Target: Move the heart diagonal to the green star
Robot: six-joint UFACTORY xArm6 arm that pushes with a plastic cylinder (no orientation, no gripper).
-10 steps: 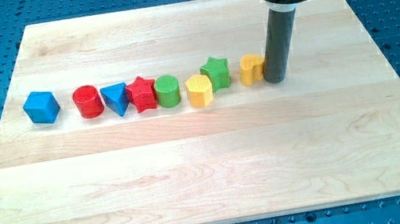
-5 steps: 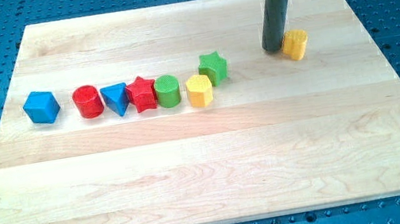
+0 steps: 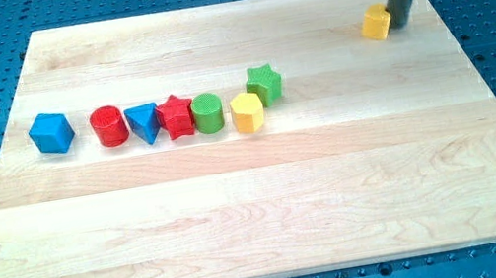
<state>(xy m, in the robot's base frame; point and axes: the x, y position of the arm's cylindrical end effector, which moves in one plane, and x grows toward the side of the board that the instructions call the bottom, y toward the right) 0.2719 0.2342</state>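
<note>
The yellow heart lies near the view's top right of the wooden board. My tip stands just right of it, touching or nearly touching its right side. The green star sits near the board's middle, well to the lower left of the heart, with a yellow hexagon against its lower left.
A row of blocks runs left from the star: a green cylinder, a red star, a blue triangle, a red cylinder and a blue cube. The board's right edge is close to the heart.
The yellow heart has moved from beside the green star up and to the right, toward the board's top right. My tip has gone from its right side, to its left, back to its right.
</note>
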